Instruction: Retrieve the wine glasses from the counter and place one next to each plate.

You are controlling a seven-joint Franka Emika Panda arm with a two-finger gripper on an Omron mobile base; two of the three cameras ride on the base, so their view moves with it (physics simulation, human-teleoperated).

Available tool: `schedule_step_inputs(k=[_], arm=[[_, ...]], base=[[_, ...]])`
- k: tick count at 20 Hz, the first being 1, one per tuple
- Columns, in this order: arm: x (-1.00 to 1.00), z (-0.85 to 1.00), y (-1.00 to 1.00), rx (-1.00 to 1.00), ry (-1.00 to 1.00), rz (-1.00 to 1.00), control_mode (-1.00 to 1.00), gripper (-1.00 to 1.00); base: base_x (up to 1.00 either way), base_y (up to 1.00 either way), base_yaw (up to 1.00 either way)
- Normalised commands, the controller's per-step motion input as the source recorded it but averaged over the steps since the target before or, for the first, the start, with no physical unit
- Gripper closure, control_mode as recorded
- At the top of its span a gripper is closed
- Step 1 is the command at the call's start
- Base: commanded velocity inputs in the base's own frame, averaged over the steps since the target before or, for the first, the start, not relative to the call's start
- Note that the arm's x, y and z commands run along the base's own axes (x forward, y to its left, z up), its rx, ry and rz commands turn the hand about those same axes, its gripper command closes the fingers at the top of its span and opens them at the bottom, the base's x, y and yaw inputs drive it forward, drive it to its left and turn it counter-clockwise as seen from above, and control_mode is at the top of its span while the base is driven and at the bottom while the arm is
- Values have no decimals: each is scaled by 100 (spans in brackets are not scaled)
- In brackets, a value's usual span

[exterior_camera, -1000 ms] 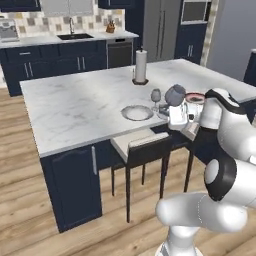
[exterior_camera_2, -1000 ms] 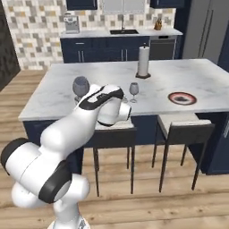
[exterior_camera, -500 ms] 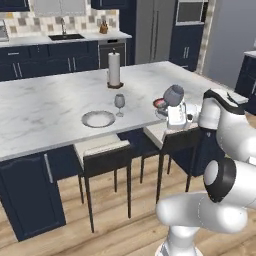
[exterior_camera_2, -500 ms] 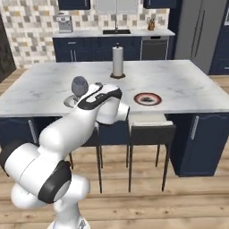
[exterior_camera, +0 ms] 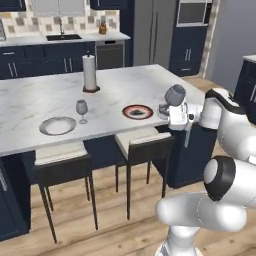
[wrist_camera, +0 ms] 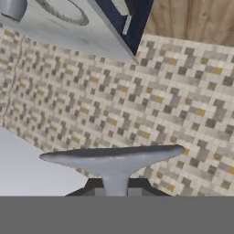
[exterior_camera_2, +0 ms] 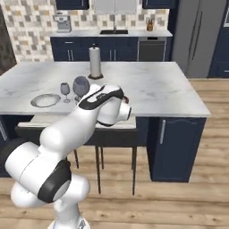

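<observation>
One wine glass stands on the island beside the plain white plate. The second wine glass is held tilted at the island's right front corner, with my gripper shut on its stem, just right of the red-rimmed plate. In the hand view the held glass's round foot spreads just above my gripper. The right base view has the held glass's bowl above my arm, near the standing glass and white plate. The marble counter with its sink lies far behind.
A paper-towel roll stands at the island's far side. Two dark stools are tucked under the island's near edge. The island ends at its right corner over navy cabinets. A fridge stands at the back right.
The base has driven right along the island, so the whole scene has shifted left in both base views. The gripper keeps the glass in the same hold.
</observation>
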Motion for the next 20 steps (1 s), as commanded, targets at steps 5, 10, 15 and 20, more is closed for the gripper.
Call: schedule_step_inputs(k=[5, 10, 15, 20], arm=[[0, 0, 0, 0, 0, 0, 100, 100], [0, 0, 0, 0, 0, 0, 100, 100], [0, 0, 0, 0, 0, 0, 100, 100], [0, 0, 0, 0, 0, 0, 100, 100]], base=[[97, -100, 45], [80, -100, 42], [75, -42, 7], [88, 7, -17]])
